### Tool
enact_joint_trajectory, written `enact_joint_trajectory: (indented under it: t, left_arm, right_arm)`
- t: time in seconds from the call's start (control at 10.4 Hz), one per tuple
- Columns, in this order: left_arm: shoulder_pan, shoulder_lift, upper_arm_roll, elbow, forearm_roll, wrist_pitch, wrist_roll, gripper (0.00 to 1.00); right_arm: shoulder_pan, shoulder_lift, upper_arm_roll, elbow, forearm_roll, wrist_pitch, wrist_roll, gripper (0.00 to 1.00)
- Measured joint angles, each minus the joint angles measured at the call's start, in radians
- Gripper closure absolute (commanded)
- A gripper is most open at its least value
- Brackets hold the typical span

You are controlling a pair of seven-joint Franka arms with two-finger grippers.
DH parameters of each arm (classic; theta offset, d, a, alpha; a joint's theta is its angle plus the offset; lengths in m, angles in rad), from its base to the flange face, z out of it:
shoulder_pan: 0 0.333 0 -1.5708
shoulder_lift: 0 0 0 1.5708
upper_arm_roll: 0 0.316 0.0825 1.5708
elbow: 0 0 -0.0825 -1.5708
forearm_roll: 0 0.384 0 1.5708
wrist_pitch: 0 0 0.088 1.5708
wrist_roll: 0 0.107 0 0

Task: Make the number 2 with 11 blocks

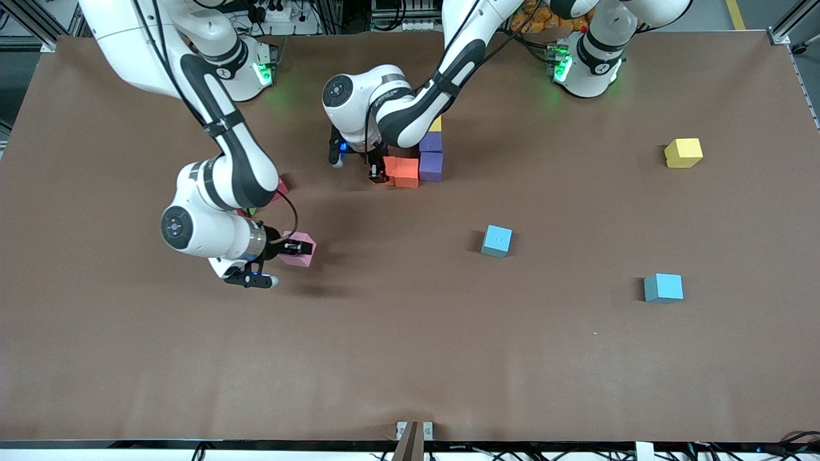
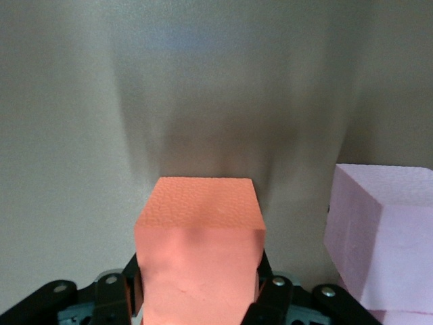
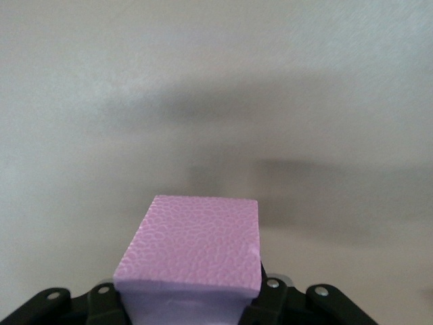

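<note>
My left gripper (image 1: 379, 170) is opening around an orange block (image 1: 391, 168), which sits at the end of a cluster in the table's middle, nearer the robots. It fills the jaws in the left wrist view (image 2: 199, 250). Beside it are a second orange block (image 1: 407, 173), two purple blocks (image 1: 431, 166) (image 1: 431, 142) and a yellow edge (image 1: 435, 123). A pale pink block (image 2: 382, 237) shows beside the one between the jaws. My right gripper (image 1: 289, 247) is shut on a pink block (image 1: 301, 249), also seen in the right wrist view (image 3: 196, 250), low over the table.
Two light blue blocks (image 1: 497, 241) (image 1: 664, 287) and a yellow block (image 1: 683, 153) lie loose toward the left arm's end. A pink-red block corner (image 1: 282, 187) and a bit of green (image 1: 252, 210) peek from under the right arm.
</note>
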Motion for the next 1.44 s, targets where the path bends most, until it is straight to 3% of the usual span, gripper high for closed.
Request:
enact_joint_trajectory:
  t: [0.48, 1.44]
  left_arm:
    - [0.0, 0.0, -0.001, 0.001, 0.0, 0.0, 0.0, 0.0]
    - [0.053, -0.113, -0.028, -0.031, 0.0, -0.056, 0.0, 0.0]
  right_arm:
    - [0.09, -0.004, 0.0, -0.007, -0.111, 0.001, 0.211, 0.75]
    - [0.121, -0.004, -0.003, -0.015, -0.116, 0.003, 0.273, 0.74]
